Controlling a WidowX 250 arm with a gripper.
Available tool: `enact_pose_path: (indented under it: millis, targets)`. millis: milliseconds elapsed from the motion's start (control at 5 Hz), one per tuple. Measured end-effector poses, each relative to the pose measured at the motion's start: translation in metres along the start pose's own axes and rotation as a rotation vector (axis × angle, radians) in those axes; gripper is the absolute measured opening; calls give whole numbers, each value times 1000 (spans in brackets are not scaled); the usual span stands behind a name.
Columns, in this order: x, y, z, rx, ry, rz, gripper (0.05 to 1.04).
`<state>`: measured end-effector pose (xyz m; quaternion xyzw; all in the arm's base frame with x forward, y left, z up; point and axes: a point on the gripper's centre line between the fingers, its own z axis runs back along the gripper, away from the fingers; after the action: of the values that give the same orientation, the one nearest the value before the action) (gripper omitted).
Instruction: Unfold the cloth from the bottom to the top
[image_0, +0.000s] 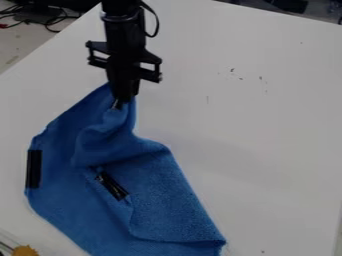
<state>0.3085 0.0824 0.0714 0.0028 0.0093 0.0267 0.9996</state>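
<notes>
Camera view: the hand (123, 102) hangs down at the end of the black arm (123, 35), which enters from the top edge of the view; it is closed upon the upper end of the blue cloth (163, 200), pinching the fabric between its tips. From the hand the cloth widens downward in the view, with loose folds just below the grip and its broad lower part lying on the white surface (267, 130). One black strip (33, 169) lies along the cloth's left edge, below and to the left of the hand; a second black strip (111, 186), tilted, lies within the folds almost directly below it. Small dark marks (232, 70) dot the surface to the right of the hand. A yellow-orange object (25, 250), cut off by the frame, sits well apart from the hand at the lower left; cables (47, 21) run at the upper left.
</notes>
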Motion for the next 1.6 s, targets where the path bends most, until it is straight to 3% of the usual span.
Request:
enact_pose_path:
  millis: [200, 400, 600, 800, 1000, 1400, 1600]
  targets:
    - [27, 13, -18, -36, 12, 9, 85]
    - [31, 23, -34, -52, -23, 89, 85]
    - [15, 26, -50, -29, -31, 194, 85]
    - [10, 33, -40, 29, -107, 271, 115]
    - [8, 36, -46, 51, -130, 299, 297]
    - [16, 40, -42, 75, -166, 203, 882]
    - [18, 40, -25, 74, -146, 148, 1008]
